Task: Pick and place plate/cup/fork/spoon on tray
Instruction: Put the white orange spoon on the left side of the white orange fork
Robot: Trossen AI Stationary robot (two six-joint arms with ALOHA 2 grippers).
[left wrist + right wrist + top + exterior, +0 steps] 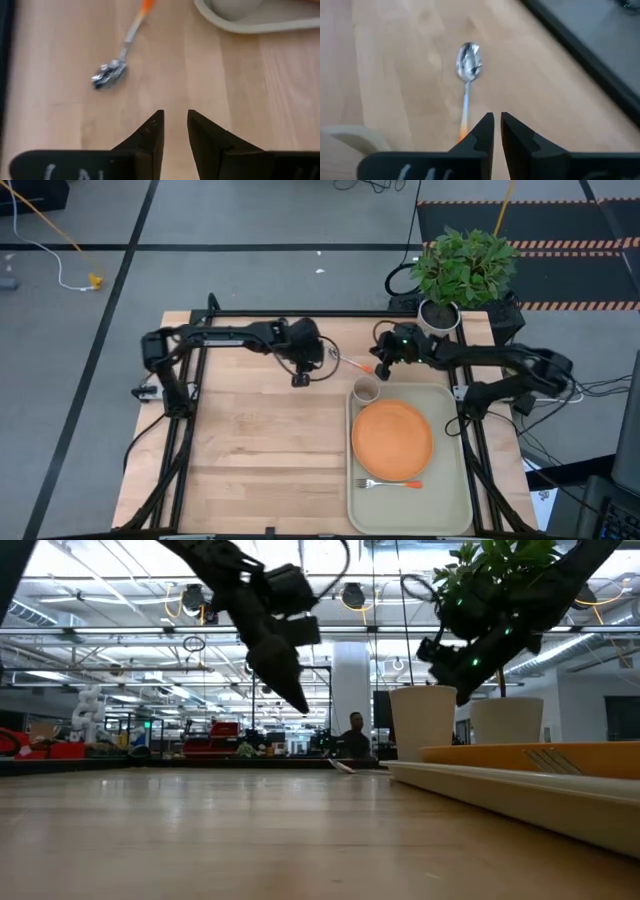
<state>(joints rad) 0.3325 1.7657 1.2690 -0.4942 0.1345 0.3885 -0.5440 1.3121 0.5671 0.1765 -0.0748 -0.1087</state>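
The spoon [350, 363] lies on the wooden table beyond the tray's far left corner, with its bowl [469, 61] toward the table's left and its orange handle end [462, 131] toward the right. My right gripper [381, 368] hangs shut above that handle end, clear of the table in the low view [462, 690]. My left gripper [300, 378] hovers left of the spoon with its fingers a narrow gap apart [175, 120], empty. On the tray [455, 480] sit the orange plate [392, 438], the tan cup [366, 390] in the far left corner, and the fork [390, 483] near the front.
A white pot with a green plant [440, 315] stands at the table's far right, just behind my right arm. Bare wood lies left of the tray [260, 450]. Black frame rails run along the table's left and right sides.
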